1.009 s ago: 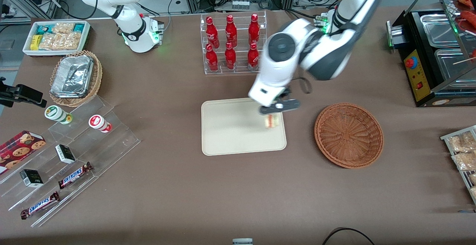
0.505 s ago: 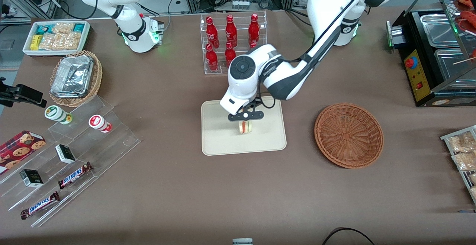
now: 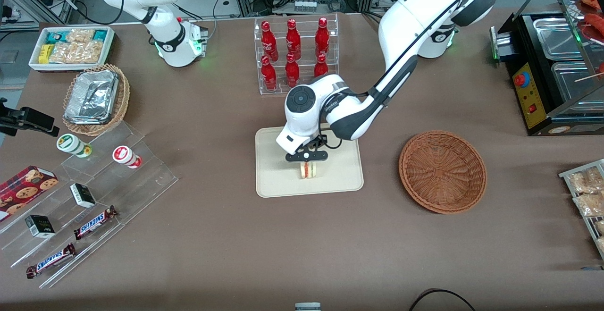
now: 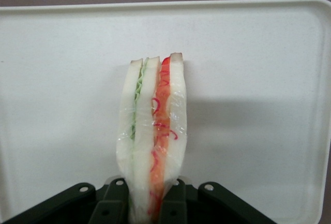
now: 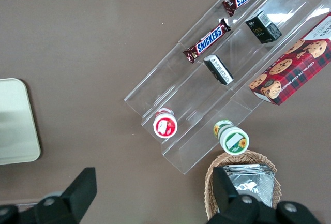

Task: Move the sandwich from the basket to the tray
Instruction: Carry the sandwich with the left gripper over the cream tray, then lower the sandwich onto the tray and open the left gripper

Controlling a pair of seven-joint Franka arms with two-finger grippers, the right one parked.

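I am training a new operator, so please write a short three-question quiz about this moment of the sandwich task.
1. True or false: the basket has nothing in it.
2. What does the end effector hold? A) a bottle B) the sandwich C) a candy bar
3. Over which item is the end effector positioned?

Key: 1 true; 2 B; 3 the tray, with the sandwich clamped edge-up between the fingers.

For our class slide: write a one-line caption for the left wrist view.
Gripper holds the wrapped sandwich edge-on over the cream tray.
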